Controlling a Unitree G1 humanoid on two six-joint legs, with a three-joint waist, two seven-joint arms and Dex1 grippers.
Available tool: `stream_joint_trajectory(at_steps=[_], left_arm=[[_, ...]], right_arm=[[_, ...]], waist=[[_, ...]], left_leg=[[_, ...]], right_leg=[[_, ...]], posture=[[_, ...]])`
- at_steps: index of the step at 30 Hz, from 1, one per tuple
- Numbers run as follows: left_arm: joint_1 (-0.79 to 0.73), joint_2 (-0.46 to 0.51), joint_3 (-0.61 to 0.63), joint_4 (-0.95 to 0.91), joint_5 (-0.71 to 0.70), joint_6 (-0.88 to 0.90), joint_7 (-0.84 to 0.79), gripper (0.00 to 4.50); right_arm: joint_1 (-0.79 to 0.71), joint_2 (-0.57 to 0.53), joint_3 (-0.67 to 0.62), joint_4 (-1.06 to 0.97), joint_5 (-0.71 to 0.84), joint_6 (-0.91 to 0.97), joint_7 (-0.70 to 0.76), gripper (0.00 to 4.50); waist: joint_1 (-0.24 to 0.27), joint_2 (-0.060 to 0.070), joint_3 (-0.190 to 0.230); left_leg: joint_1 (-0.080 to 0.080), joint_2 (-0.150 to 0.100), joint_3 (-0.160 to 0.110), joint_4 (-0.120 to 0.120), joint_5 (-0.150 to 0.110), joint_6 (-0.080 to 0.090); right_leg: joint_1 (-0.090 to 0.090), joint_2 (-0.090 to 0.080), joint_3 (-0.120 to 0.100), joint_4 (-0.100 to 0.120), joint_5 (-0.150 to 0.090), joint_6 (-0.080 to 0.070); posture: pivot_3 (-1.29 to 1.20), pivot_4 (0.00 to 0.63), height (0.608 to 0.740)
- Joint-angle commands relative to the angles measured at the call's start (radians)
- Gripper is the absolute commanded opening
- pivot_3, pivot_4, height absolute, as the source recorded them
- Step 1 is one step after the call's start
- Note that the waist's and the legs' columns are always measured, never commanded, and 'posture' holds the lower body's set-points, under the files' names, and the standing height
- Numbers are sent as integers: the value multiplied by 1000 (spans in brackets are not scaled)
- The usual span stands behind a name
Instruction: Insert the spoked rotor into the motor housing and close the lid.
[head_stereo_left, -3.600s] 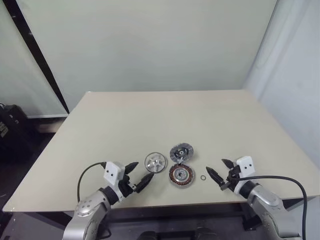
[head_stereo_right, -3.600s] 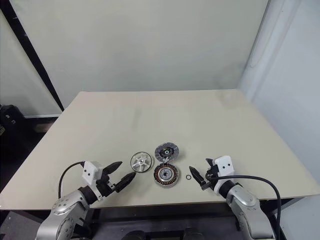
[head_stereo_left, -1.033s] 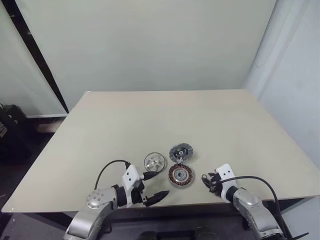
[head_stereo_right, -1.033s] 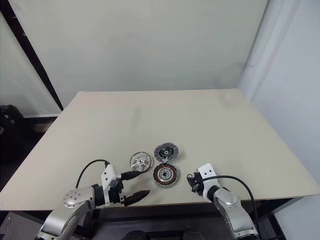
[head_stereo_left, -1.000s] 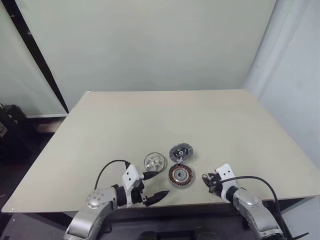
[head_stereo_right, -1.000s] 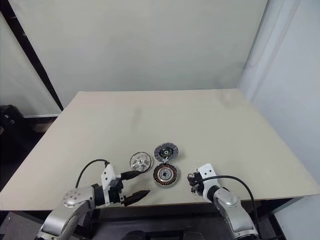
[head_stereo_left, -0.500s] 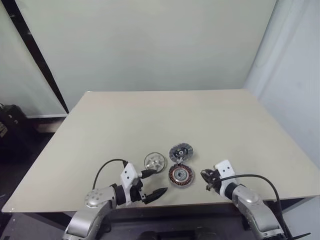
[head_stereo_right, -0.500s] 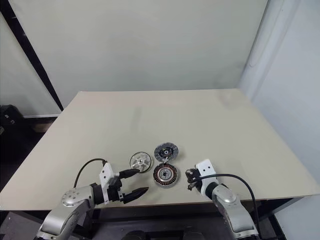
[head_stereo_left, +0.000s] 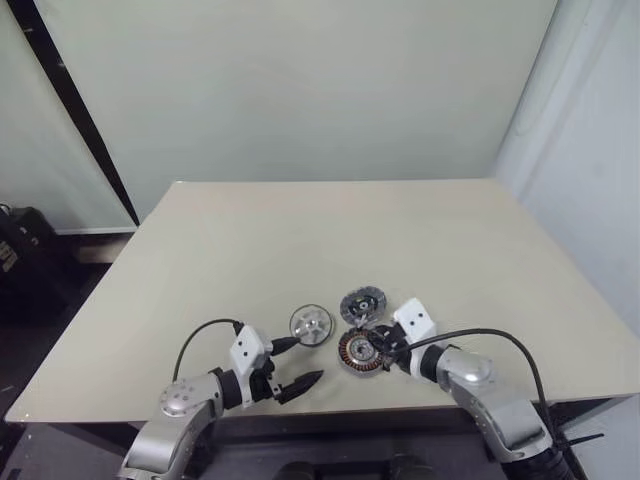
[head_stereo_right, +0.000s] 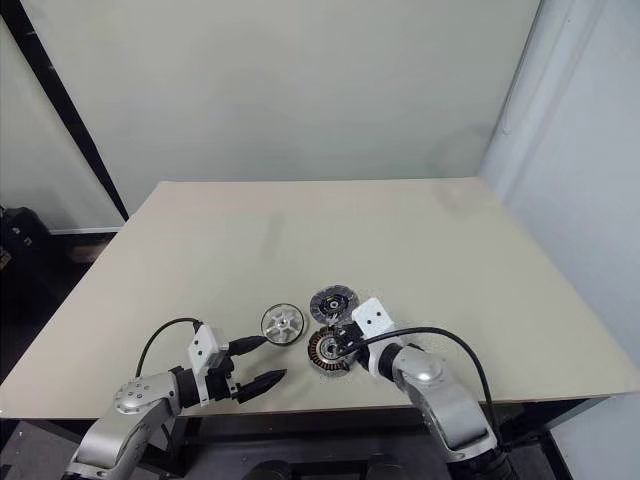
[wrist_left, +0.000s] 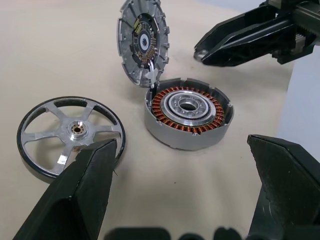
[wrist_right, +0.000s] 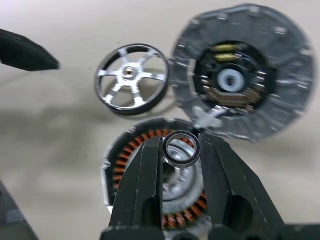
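While the right gripper has its jaws clamped on a small ring over the motor housing, the left gripper's jaws are wide apart. Spoked rotor lies flat on the tabletop beside it; looks stiff, slick metal, so I'd pinch the rim.

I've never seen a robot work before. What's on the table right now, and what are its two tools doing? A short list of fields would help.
Table: beige, holding motor parts near its front edge
Motor housing: open, copper windings showing, lying flat
Lid: hinged at the housing's rim, standing open
Spoked rotor: flat on the table beside the housing, not yet inserted
Small ring: pinched in the right tool, above the housing
Right tool: shut on the small ring
Left tool: open, holding nothing, near the rotor
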Motion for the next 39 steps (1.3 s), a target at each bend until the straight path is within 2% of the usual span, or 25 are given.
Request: stream_joint_trajectory(at_steps=[1,13,39], left_arm=[[-14,-3,2,-30,0,-17,-7,4500],[-23,-16,-26,-26,23,-40,-20,4500],[-16,-29,-22,-25,26,-53,-3,4500]], right_arm=[[-32,13,7,8,-7,-16,-8,788],[-45,60,11,125,-8,-62,-23,788],[-25,69,27,198,-36,-105,-25,788]], waist=[[0,0,0],[0,0,0],[0,0,0]], left_leg=[[0,0,0,0,0,0],[0,0,1,0,0,0],[0,0,1,0,0,0]], right_leg=[[0,0,0,0,0,0],[0,0,-1,0,0,0],[1,0,-1,0,0,0]], posture=[[0,0,740],[0,0,740],[0,0,740]])
